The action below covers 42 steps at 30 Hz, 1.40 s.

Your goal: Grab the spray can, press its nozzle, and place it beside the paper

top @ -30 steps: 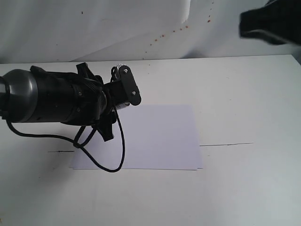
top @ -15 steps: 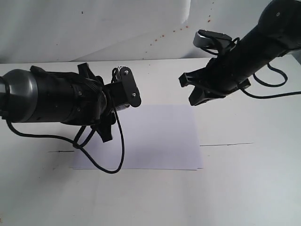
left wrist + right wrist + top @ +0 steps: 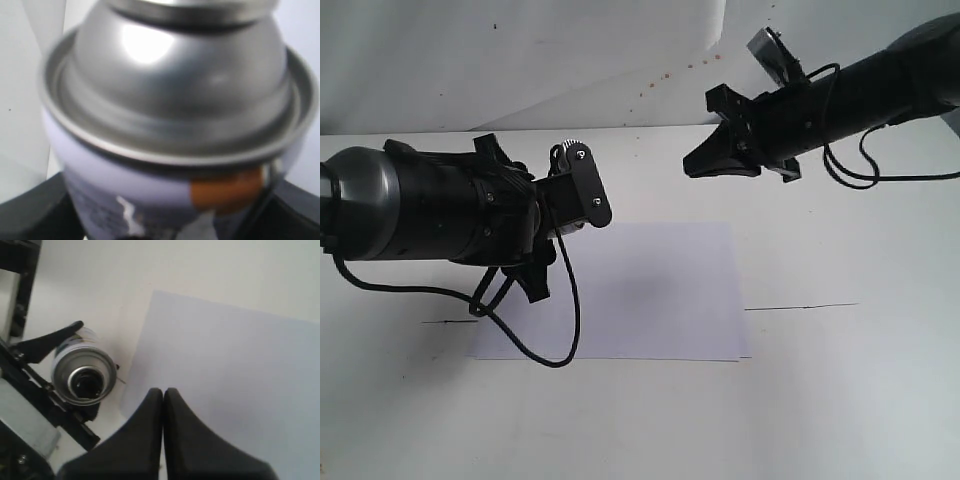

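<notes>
The spray can [image 3: 170, 100] fills the left wrist view, its domed silver shoulder above a white label with an orange patch. My left gripper [image 3: 165, 220] is shut on its body, with dark fingers [image 3: 30, 210] at both sides. In the exterior view the left gripper [image 3: 582, 190] hangs over the paper's [image 3: 650, 290] far left corner and hides most of the can. The right wrist view looks down on the can [image 3: 82, 371] end-on, with the black nozzle [image 3: 87, 383] in its silver ring. My right gripper [image 3: 163, 391] is shut and empty, apart from the can, over the paper [image 3: 235, 380].
A white table [image 3: 850, 380] carries the sheet, with a thin dark seam line [image 3: 800, 306] running to its right. A white backdrop [image 3: 520, 60] with small red specks stands behind. A black cable [image 3: 565, 330] loops from the left arm over the paper's left edge.
The right arm has swung in from the upper right corner, then risen and levelled out with its shut tip pointing toward the can. The left gripper with the can has shifted slightly left.
</notes>
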Motion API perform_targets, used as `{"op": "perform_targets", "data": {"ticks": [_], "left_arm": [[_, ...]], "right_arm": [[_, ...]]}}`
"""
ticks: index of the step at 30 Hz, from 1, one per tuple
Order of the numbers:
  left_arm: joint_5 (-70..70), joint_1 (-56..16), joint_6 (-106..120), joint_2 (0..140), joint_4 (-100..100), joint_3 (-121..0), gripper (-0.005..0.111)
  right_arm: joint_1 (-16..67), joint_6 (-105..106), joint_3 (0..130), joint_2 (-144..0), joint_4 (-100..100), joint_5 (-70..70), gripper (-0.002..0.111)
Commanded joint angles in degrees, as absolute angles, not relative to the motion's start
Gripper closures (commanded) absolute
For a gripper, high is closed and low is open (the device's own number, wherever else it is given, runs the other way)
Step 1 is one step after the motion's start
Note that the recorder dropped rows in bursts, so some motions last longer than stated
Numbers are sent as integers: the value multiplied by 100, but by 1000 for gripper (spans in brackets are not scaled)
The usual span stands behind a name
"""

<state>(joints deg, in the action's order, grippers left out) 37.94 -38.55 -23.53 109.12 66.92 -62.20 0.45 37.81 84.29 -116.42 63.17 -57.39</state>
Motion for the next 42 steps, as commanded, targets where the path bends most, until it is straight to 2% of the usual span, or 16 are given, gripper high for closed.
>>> {"op": "perform_targets", "data": {"ticks": [1, 7, 17, 42], "left_arm": [[3848, -3867, -2354, 10808, 6758, -6283, 107], [3582, -3867, -2354, 10808, 6758, -6283, 107], [3643, -3867, -2354, 10808, 6758, -6283, 107], [3643, -3867, -2354, 10808, 6758, -6283, 107]], "right_arm": [[12, 4166, 8542, -12133, 7293, -6329, 108], [12, 4481, 8542, -12706, 8158, -6819, 108], [500, 4627, 8542, -12723, 8125, -6755, 108], [799, 5019, 8542, -12723, 8287, -6762, 108]]}}
